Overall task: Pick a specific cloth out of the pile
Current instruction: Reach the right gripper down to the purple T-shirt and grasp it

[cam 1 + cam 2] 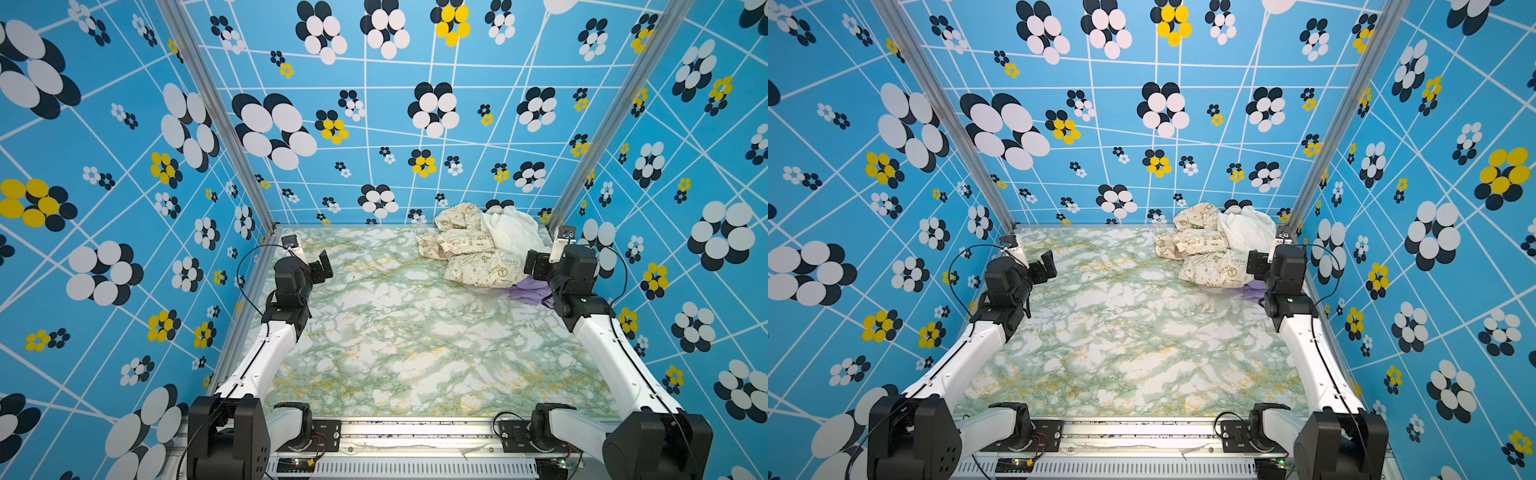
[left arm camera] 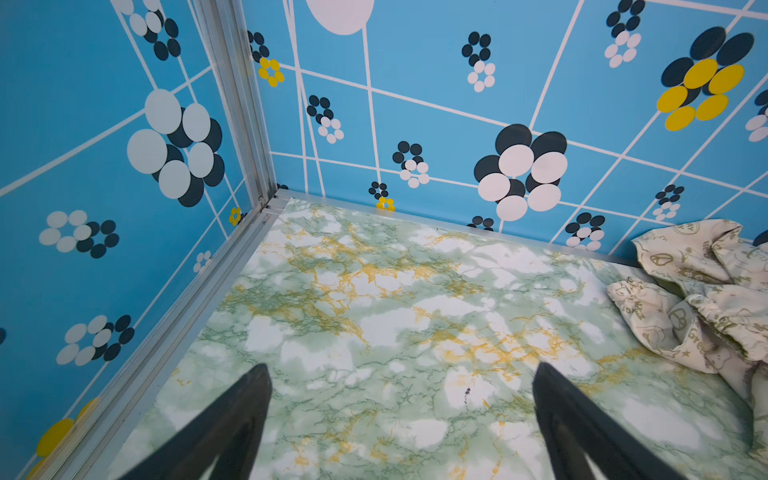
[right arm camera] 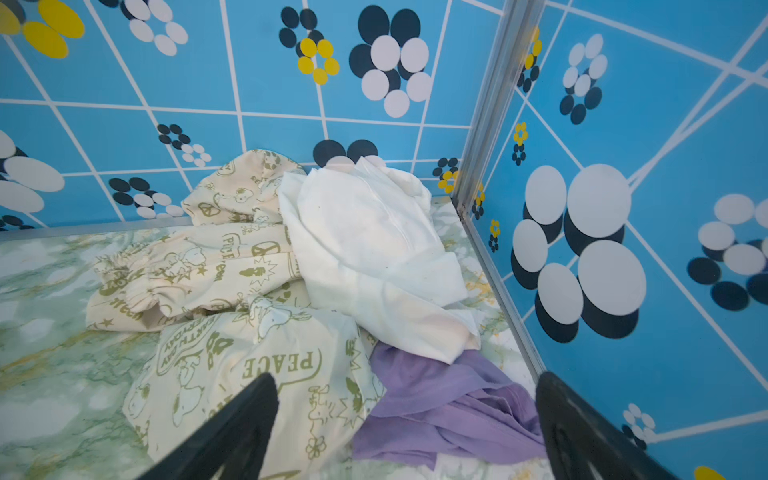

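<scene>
Wide open and empty, the right hand (image 3: 405, 380) faces the lavender cloth (image 3: 449, 411) under the pile (image 1: 478, 249); the left hand (image 2: 400, 368) gapes above bare table (image 2: 374, 291).

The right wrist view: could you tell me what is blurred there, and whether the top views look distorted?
In the right wrist view the black fingers are blurred, while the purple cloth and white garment are sharp; in both top views the corner posts splay outward, wide-angle, under even light.
</scene>
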